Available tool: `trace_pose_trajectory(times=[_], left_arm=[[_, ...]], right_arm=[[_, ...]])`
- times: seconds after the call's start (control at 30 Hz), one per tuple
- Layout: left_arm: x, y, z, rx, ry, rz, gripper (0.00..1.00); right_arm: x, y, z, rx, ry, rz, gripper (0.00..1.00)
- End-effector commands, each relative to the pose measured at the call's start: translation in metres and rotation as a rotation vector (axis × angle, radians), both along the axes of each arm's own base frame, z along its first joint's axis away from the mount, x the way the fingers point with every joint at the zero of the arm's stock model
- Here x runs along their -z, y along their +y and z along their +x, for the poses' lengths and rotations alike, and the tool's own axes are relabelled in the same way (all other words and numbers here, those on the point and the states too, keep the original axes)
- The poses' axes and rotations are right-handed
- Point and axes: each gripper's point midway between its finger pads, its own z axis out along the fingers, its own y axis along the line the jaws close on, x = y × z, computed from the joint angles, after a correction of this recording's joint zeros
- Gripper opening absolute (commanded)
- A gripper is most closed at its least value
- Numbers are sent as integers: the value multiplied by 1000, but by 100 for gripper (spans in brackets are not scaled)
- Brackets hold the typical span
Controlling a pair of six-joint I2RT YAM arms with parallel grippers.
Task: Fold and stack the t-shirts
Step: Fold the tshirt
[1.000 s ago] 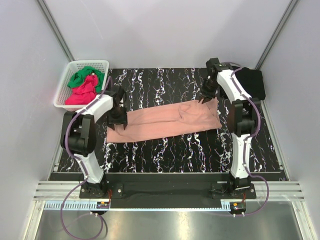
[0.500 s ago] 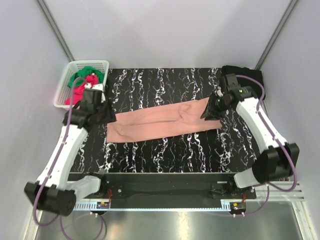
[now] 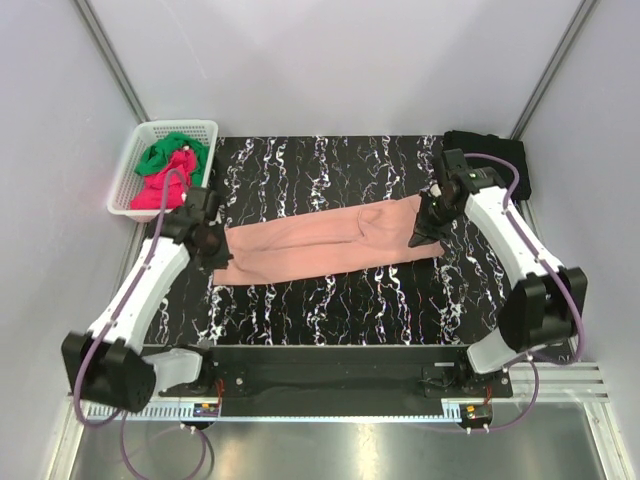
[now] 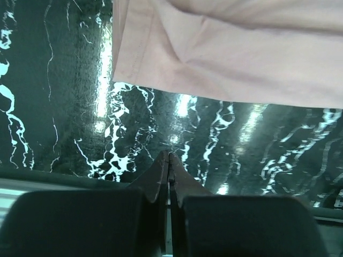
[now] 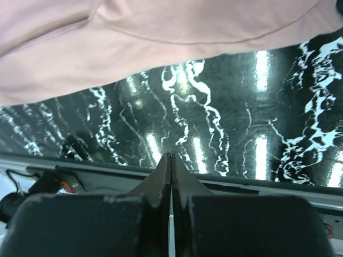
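Note:
A salmon-pink t-shirt (image 3: pixel 330 240) lies as a long folded band across the black marbled table (image 3: pixel 330 300). My left gripper (image 3: pixel 210 246) hovers at its left end, shut and empty. In the left wrist view the closed tips (image 4: pixel 169 156) sit over bare table, short of the shirt's hem (image 4: pixel 241 59). At the shirt's right end hangs my right gripper (image 3: pixel 421 230), also shut on nothing. The right wrist view shows its tips (image 5: pixel 171 156) over the table's near edge, with the pink cloth (image 5: pixel 134 48) beyond them.
A white basket (image 3: pixel 180 124) at the back left holds a green t-shirt (image 3: pixel 163 155) and a magenta-red one (image 3: pixel 160 188). A black t-shirt (image 3: pixel 495 160) lies at the back right corner. Grey walls enclose the table.
Both grippers have closed, with nothing in them. The left gripper has shifted toward the shirt's left end; the right one stays at the right end, now higher.

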Motion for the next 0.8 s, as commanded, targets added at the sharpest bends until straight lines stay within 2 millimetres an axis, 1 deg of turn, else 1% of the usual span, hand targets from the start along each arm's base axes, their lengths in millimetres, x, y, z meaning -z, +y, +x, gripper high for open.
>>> trace_pose_trajectory(times=[0.0,0.03,0.1,0.17,0.2,0.23,0.27,0.33,0.37,0.4,0.43,0.47,0.5,0.53,0.57,0.6,0.67,0.7,0.77], left_arm=[[6,1,11,53,7,37,0],[5,0,16,70,3,37,0],[3,-1,24,87,-11,41,0],[7,-3,32,101,7,28,0],[10,-4,36,107,5,25,0],[16,-5,38,114,18,22,0],[29,-7,38,115,53,-10,0],[44,-7,39,108,97,-13,0],[51,-7,38,103,115,-12,0],[54,-7,38,99,125,-13,0],[56,-7,39,97,132,-13,0],[59,-7,41,96,155,-10,0],[59,-6,42,83,162,-7,0],[59,-2,45,64,158,14,0],[60,-2,49,54,149,10,0],[61,-3,51,42,149,2,0],[66,-4,55,46,172,-19,0],[63,-5,61,49,163,-19,0],[63,-5,65,66,164,-12,0]], right_arm=[[2,-13,14,10,-1,-90,0],[5,-18,18,45,4,-114,0],[10,-17,23,57,21,-119,0],[11,-17,27,57,34,-128,0],[19,-20,29,58,61,-152,0],[20,-24,34,66,59,-182,0],[26,-24,35,65,84,-188,0],[28,-22,42,46,78,-190,0],[35,-24,46,50,94,-204,0],[36,-26,50,46,91,-212,0],[35,-25,60,45,70,-207,0],[44,-24,65,36,86,-208,0],[49,-22,70,20,87,-195,0],[50,-21,80,16,69,-191,0],[68,-21,83,14,115,-202,0],[73,-13,83,20,149,-148,0],[79,-8,86,43,194,-102,0],[79,-11,90,57,180,-124,0],[80,-19,96,94,164,-165,0]])
